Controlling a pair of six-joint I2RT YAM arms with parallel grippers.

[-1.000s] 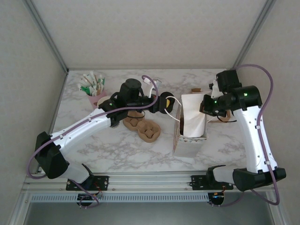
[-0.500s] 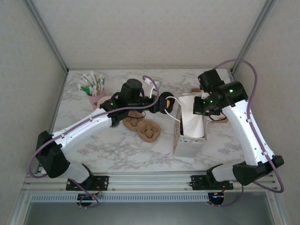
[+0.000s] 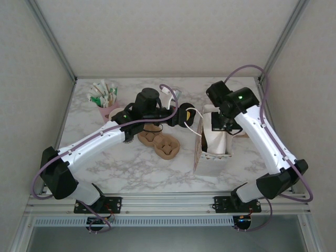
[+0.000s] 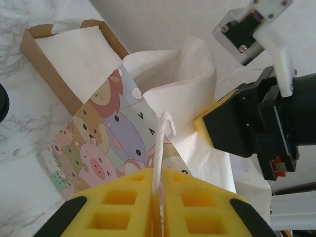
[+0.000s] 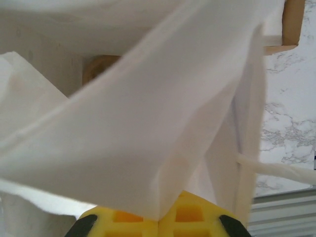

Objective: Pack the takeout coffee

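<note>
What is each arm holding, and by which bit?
Left end effector pinches the paper bag by its string handle; right end effector pinches a white napkin.

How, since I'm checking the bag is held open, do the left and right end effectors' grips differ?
The left end effector pinches the thin string handle of the bag; the right end effector pinches a white paper napkin. The left reaches in from the bag's printed side, the right from the opposite side. Both are shut and yellow.
</note>
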